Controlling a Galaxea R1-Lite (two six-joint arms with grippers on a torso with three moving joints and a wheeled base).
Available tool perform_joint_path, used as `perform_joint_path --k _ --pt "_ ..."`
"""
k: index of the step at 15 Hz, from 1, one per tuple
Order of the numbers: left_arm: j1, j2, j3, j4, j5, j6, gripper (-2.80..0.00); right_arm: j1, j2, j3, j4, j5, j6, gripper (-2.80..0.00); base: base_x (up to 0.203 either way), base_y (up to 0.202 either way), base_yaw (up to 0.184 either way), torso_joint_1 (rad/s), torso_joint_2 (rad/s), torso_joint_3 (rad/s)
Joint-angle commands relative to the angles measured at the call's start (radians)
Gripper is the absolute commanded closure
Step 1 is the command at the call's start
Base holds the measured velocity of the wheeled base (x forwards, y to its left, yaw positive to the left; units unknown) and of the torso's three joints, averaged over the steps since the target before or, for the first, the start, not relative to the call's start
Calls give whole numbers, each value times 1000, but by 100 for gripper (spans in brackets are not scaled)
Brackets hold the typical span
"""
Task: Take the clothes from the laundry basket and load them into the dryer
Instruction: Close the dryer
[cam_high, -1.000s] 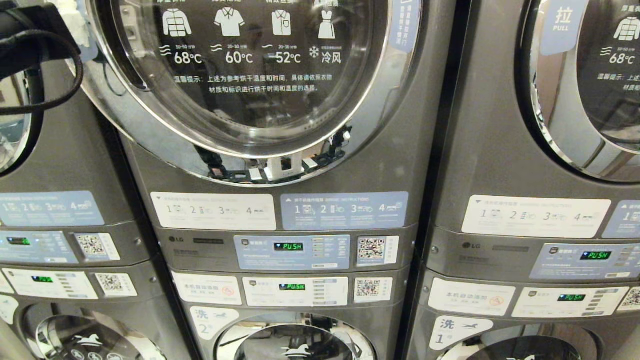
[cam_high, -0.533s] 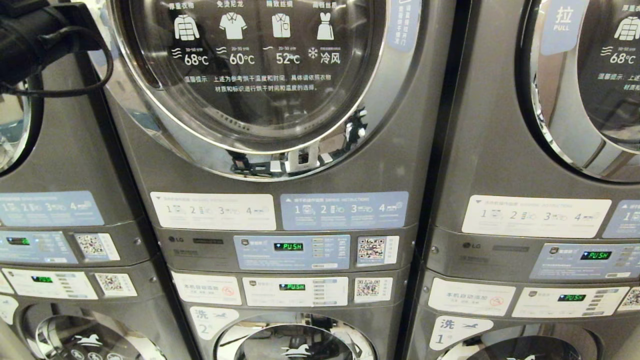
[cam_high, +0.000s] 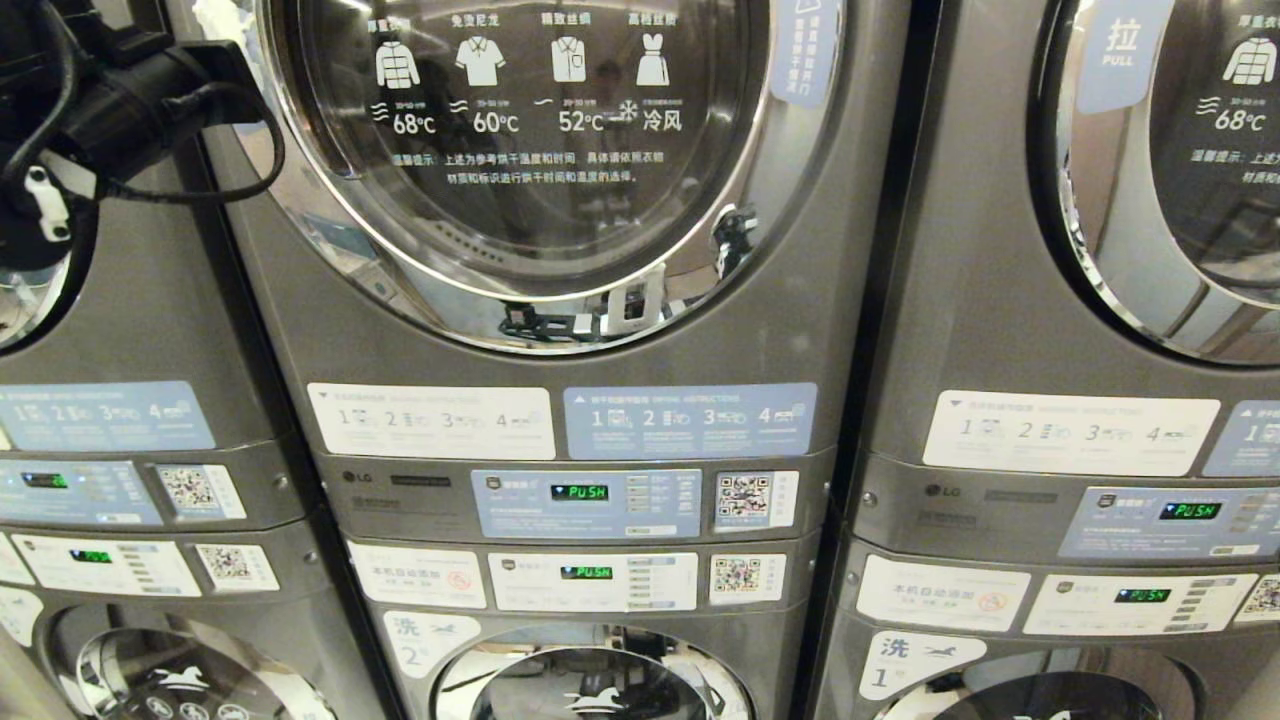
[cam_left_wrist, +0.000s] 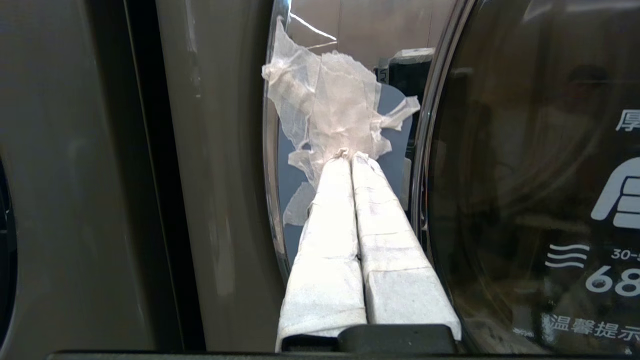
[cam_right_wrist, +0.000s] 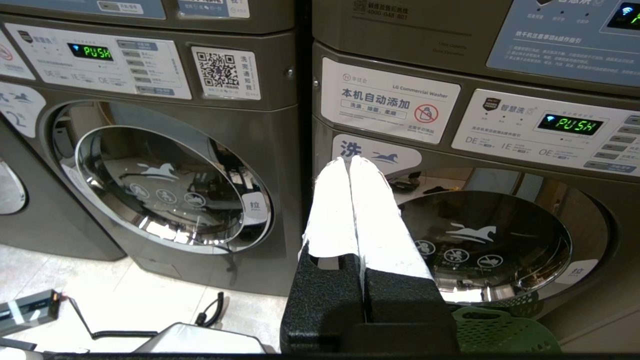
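Both fingers (cam_left_wrist: 345, 225) of left hand (cam_left_wrist: 348, 156) pressed together — at dryer door (cam_left_wrist: 525, 150) rim.

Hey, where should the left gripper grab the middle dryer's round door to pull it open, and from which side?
Likely the door's left edge, on the chrome rim by the blue label, coming from the left, where the left gripper sits. The neighbouring dryer's PULL label marks that same left edge, so the hinge is probably on the right.
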Motion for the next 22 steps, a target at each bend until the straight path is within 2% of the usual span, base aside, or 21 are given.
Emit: perform_joint_path --k 1,3,8,10,13,15,17,20,22 --pt "-3 47 -35 -6 -2 -1 0 1 0 0 0 0 2 0 0 0 0 0 0 0" --pt "-12 74 -69 -5 -4 -3 0 1 0 0 0 0 2 0 0 0 0 0 0 0" --pt "-36 73 -69 -6 -1 0 0 1 1 0 0 0 2 0 0 0 0 0 0 0" --pt "-39 22 -64 -16 4 3 0 1 0 0 0 0 2 0 0 0 0 0 0 0" --pt "-39 -168 14 -12 7 4 0 1 2 0 0 0 0 0 0 0 0 8 5 0" --pt "-41 -351 159 4 4 9 0 1 2 -1 0 0 -3 0 0 0 0 0 0 0" --pt "-41 -562 364 38 -1 13 0 1 2 -1 0 0 -3 0 0 0 0 0 0 0" --pt "-42 -904 764 142 -34 15 0 1 2 -1 0 0 -3 0 0 0 0 0 0 0" --pt "-42 -1096 1037 263 -72 14 0 1 2 0 0 0 -2 0 0 0 0 0 0 0"
